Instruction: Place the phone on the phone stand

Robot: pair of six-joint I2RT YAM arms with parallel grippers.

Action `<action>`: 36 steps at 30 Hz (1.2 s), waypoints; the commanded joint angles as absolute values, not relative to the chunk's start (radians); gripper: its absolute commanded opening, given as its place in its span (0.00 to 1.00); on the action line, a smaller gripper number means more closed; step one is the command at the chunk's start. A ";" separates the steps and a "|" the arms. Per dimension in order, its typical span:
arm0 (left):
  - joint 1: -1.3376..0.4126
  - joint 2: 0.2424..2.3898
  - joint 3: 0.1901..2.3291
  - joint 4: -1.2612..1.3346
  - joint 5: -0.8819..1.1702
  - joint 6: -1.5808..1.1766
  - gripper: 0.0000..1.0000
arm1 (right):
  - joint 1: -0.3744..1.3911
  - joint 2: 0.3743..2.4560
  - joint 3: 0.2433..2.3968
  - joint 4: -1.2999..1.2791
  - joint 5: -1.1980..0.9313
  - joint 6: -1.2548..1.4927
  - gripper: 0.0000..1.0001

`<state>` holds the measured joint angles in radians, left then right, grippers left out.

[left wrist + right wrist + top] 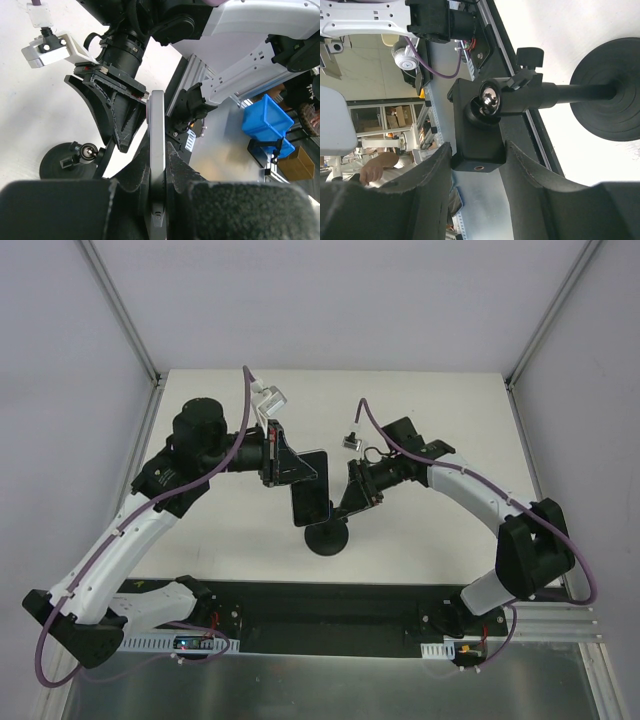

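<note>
My left gripper [290, 462] is shut on the phone [311, 492] and holds it roughly flat above the table, right over the phone stand [327, 537]. In the left wrist view the phone [156, 125] shows edge-on as a thin grey strip pinched between my fingers [182, 165]. My right gripper [357, 492] is shut on the stand's clamp head [477, 137], one finger on each side of the black block. The stand's ball joint [490, 97], post [580, 92] and round disc base [612, 90] show beyond it. The base stands on the white table.
The black mounting strip [330, 615] with both arm bases runs along the near table edge. White enclosure walls and metal corner posts [120, 310] surround the table. A blue bin [267, 117] stands off the table.
</note>
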<state>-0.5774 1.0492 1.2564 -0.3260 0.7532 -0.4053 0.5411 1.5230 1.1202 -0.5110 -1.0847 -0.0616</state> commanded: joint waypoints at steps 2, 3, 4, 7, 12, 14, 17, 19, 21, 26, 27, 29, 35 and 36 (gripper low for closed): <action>-0.595 1.052 1.266 -0.253 0.750 -0.385 0.00 | 0.532 1.565 1.189 -0.542 -1.085 -0.123 0.15; -0.595 1.052 1.262 -0.255 0.747 -0.384 0.00 | 0.531 1.569 1.190 -0.541 -1.069 -0.114 0.18; -0.597 1.051 1.256 -0.255 0.744 -0.382 0.00 | 0.532 1.575 1.190 -0.545 -1.048 -0.112 0.22; -0.598 1.046 1.243 -0.255 0.732 -0.383 0.00 | 0.534 1.559 1.168 -0.522 -1.039 -0.092 0.37; -0.600 1.017 1.213 -0.253 0.709 -0.380 0.00 | 0.534 1.461 1.124 -0.456 -0.970 -0.017 0.69; -0.600 1.002 1.207 -0.253 0.696 -0.379 0.00 | 0.548 1.414 1.112 -0.448 -0.904 -0.003 0.81; -0.598 0.968 1.192 -0.245 0.660 -0.376 0.00 | 0.583 1.342 1.088 -0.423 -0.819 0.053 0.90; -0.600 0.947 1.177 -0.239 0.612 -0.376 0.00 | 0.619 1.281 1.081 -0.434 -0.683 0.063 0.94; -0.600 0.908 1.161 -0.238 0.583 -0.365 0.00 | 0.650 1.223 1.077 -0.480 -0.503 0.064 0.96; -0.600 0.824 1.126 -0.238 0.485 -0.360 0.00 | 0.776 1.158 1.114 -0.595 -0.154 0.166 0.91; -0.600 0.815 1.115 -0.238 0.476 -0.362 0.00 | 0.807 1.146 1.121 -0.624 -0.041 0.157 0.85; -0.600 0.793 1.106 -0.236 0.453 -0.367 0.00 | 0.888 1.146 1.146 -0.643 0.058 0.152 0.79; -0.600 0.781 1.080 -0.238 0.433 -0.379 0.00 | 1.031 1.227 1.221 -0.684 0.245 0.153 0.64; -0.600 0.781 1.078 -0.236 0.434 -0.379 0.00 | 1.045 1.253 1.236 -0.707 0.297 0.153 0.59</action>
<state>-0.5903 0.7879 1.0813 -0.3122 0.4610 -0.3744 0.9867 1.1969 1.1503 -0.6426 0.0536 0.1387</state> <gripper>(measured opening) 0.056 0.650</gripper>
